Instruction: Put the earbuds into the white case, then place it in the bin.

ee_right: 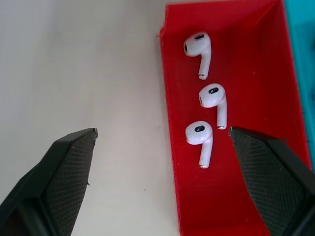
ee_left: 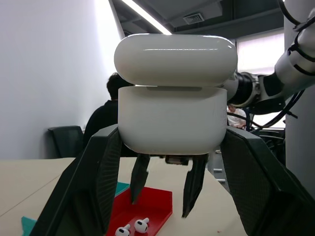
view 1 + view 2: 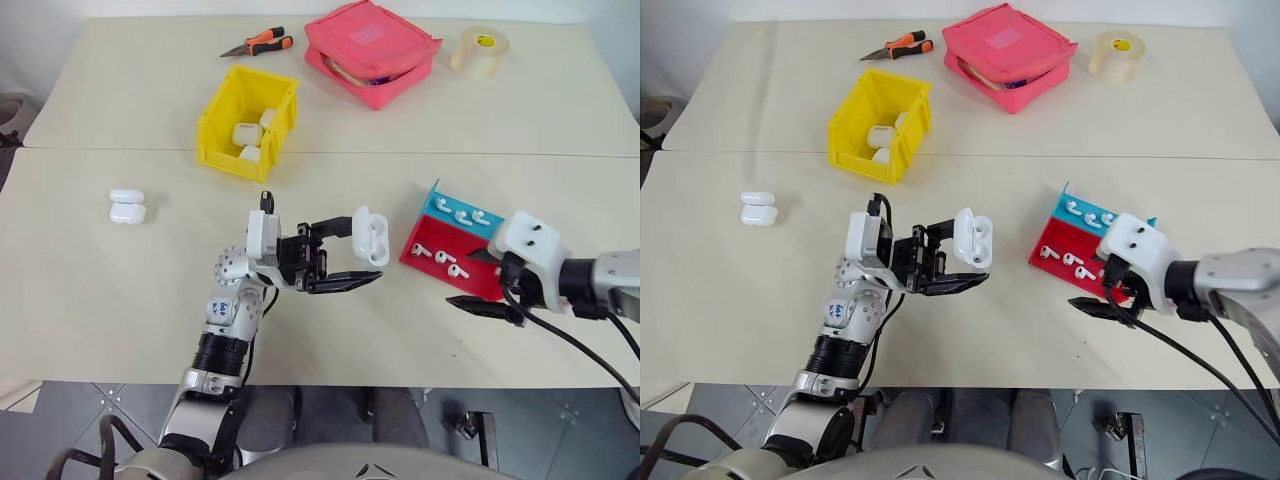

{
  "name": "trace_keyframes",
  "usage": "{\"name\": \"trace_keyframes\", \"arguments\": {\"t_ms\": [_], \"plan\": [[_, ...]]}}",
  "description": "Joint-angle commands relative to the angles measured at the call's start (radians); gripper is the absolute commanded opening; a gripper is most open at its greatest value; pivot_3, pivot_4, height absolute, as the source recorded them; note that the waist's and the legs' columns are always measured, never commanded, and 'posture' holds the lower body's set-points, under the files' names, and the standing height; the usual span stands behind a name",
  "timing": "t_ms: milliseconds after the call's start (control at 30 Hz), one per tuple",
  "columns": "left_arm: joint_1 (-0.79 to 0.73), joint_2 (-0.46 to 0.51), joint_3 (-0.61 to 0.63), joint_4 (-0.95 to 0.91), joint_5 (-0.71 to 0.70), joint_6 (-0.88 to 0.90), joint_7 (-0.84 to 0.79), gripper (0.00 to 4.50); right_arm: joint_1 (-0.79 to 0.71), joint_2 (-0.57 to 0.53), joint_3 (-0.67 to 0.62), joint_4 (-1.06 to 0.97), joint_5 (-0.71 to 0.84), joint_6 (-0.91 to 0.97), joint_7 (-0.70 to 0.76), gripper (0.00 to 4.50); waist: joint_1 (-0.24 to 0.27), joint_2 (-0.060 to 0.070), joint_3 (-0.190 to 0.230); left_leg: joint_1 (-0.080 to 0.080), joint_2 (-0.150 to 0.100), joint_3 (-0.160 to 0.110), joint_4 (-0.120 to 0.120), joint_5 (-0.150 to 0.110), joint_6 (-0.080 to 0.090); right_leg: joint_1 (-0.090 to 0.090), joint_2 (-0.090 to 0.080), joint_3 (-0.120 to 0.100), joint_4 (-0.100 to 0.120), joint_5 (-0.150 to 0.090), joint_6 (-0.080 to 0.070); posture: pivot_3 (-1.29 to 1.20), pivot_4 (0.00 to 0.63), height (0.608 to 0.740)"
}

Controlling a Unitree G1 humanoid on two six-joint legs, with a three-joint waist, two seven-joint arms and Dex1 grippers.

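While left hand (image 3: 345, 255) grips white case (image 3: 371, 236) (lid up), right hand (image 1: 162, 137) spread

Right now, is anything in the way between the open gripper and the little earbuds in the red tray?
No, nothing visible. The right gripper hangs open over the near edge of the red tray, and the three earbuds lie uncovered there, nothing between them.

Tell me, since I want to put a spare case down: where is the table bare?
Bare stretches: between the loose case and the left claw, and along the near edge under both arms. Also the far left, beside the yellow bin. Crowded: the far middle, with pliers, pink pouch and tape, and around the red and teal tray, where the right claw hovers.
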Motion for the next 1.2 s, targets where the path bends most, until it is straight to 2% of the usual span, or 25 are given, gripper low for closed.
{"name": "trace_keyframes", "arguments": {"t_ms": [33,233,400,933,1033,1133,1200], "plan": [[0.009,-0.005,-0.011,-0.043,-0.001,-0.017,0.012,2.71,-0.100,0.014,0.097,0.032,-0.060,0.043,-0.010,4.50,-0.003,0.000,0.000,0.000,0.000,0.000,0.000,0.000,0.000,0.000,0.000,0.000,0.000,0.000,0.000,0.00,0.150,0.740],[0.015,-0.007,-0.017,-0.038,-0.001,-0.033,0.021,2.71,-0.178,0.012,0.199,0.064,-0.134,0.058,0.014,4.50,-0.002,0.000,0.000,-0.001,0.000,0.000,0.000,0.000,0.000,-0.001,0.000,0.000,0.001,0.000,0.000,0.00,0.150,0.740],[0.029,-0.002,-0.019,-0.045,-0.004,-0.039,0.024,2.71,-0.205,0.021,0.238,0.085,-0.174,0.038,0.044,2.92,-0.003,0.000,0.000,-0.001,0.000,0.001,0.000,0.000,0.000,-0.001,0.000,0.000,0.000,0.000,0.001,0.00,0.150,0.740],[0.033,0.007,-0.020,-0.051,-0.007,-0.036,0.026,2.71,-0.235,0.047,0.284,0.111,-0.256,0.019,0.086,2.92,-0.003,0.000,0.000,-0.001,0.000,0.001,0.001,0.000,0.000,-0.001,0.000,0.000,0.000,0.000,0.001,0.00,0.150,0.740],[0.031,0.007,-0.020,-0.051,-0.007,-0.036,0.028,2.71,-0.235,0.050,0.285,0.115,-0.266,0.016,0.096,2.31,-0.003,0.000,0.000,-0.001,0.000,0.001,0.001,0.000,0.000,-0.001,0.000,0.000,0.001,0.001,0.001,0.00,0.150,0.740],[0.028,0.006,-0.020,-0.052,-0.008,-0.034,0.030,2.71,-0.236,0.054,0.286,0.116,-0.272,0.014,0.106,1.32,-0.003,0.000,0.000,-0.001,0.000,0.001,0.001,0.000,0.000,-0.001,0.000,0.000,0.000,0.001,0.001,0.00,0.150,0.740],[0.026,0.007,-0.019,-0.052,-0.008,-0.034,0.030,2.71,-0.237,0.058,0.285,0.116,-0.275,0.013,0.110,1.32,-0.003,0.000,0.000,-0.001,0.000,0.001,0.001,0.000,0.000,-0.001,0.000,0.000,0.000,0.001,0.001,0.00,0.150,0.740]]}}
